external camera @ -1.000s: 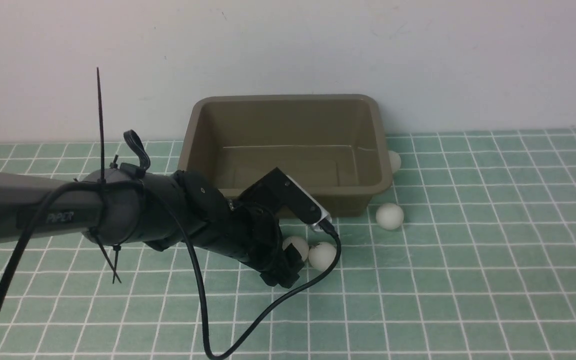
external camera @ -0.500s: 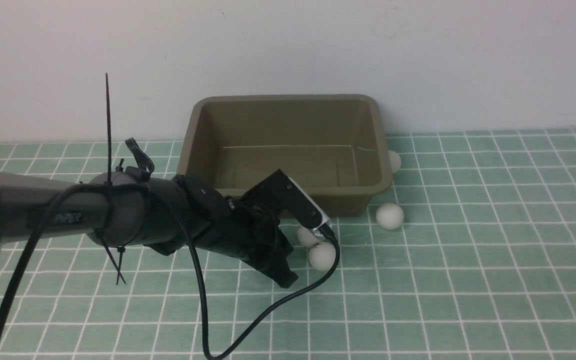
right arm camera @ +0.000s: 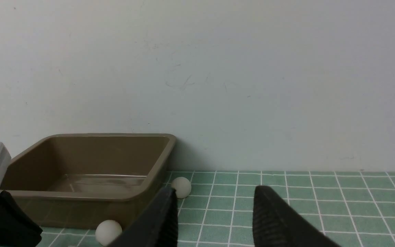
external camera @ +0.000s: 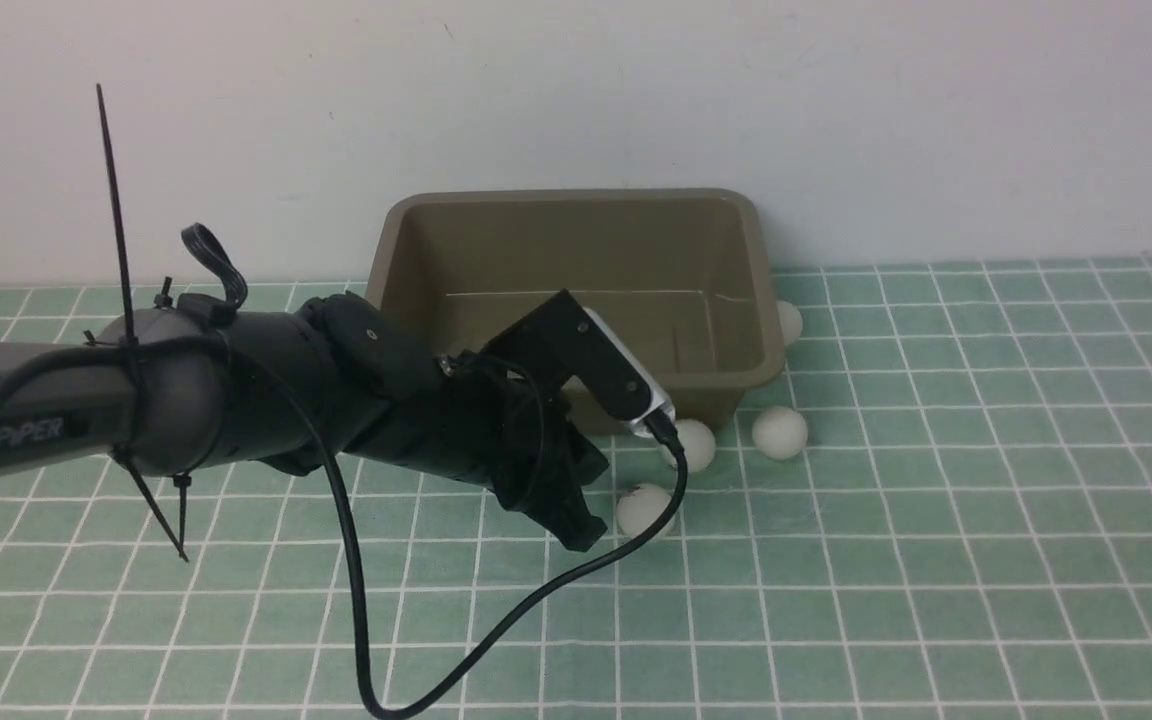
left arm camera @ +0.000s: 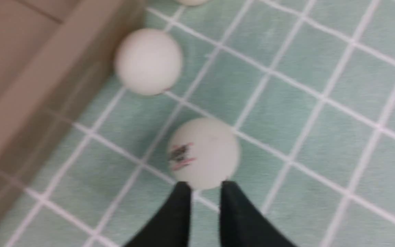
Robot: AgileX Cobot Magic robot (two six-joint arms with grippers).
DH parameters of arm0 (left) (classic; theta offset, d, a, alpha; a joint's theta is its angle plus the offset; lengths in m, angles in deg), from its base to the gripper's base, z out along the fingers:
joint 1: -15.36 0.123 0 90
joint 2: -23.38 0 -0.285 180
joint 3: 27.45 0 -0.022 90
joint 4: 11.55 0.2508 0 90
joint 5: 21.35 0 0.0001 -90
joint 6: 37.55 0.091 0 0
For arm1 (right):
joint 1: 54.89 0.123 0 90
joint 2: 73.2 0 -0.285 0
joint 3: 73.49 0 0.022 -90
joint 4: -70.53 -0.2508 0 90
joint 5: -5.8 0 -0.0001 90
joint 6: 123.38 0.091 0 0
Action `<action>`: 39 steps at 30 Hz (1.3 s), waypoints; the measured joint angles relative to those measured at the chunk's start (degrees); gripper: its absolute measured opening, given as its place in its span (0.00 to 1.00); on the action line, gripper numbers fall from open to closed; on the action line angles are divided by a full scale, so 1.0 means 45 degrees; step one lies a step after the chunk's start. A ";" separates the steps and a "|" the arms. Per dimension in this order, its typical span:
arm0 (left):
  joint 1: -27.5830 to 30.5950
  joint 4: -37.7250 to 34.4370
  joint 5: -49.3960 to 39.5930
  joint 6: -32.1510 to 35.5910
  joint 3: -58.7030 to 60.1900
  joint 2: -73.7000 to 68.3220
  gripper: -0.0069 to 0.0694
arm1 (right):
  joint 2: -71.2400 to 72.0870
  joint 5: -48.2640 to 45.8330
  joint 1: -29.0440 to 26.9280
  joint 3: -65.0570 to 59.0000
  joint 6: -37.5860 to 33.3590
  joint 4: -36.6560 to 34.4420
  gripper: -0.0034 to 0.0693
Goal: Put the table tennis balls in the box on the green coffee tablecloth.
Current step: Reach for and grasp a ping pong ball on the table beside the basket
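Hovering at the box's (external camera: 576,197) near side, the left gripper (left arm camera: 206,188) was pinched together on nothing, a table tennis ball (left arm camera: 202,152) at its tips on the green tablecloth (external camera: 936,560); the right gripper (right arm camera: 214,189) stood apart

Logo ball (left arm camera: 202,152) at gripper (left arm camera: 206,188) tips, plain ball (left arm camera: 148,61) beside box (left arm camera: 29,89) — green cloth (left arm camera: 321,68)

On the green tablecloth (external camera: 936,560) one logo-marked ball (left arm camera: 202,152) is seen at the left pincer (left arm camera: 204,188) tips, three others (external camera: 779,433) beyond, beside the empty box (external camera: 576,197).
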 joint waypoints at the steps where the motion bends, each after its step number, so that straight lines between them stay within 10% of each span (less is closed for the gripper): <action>1: 0.0000 -0.0178 -0.0170 0.0000 0.0000 0.0011 0.31 | 0.0000 0.0000 0.0000 0.0000 0.0000 0.0000 0.44; 10: -0.0005 -0.1997 -0.0777 0.0666 0.0000 -0.0041 0.75 | 0.0000 0.0000 0.0000 0.0000 0.0000 0.0000 0.44; 39: -0.0630 -0.2015 0.0952 0.0623 -0.0882 -0.1987 0.79 | 0.0000 0.0012 0.0000 0.0000 0.0000 0.0000 0.44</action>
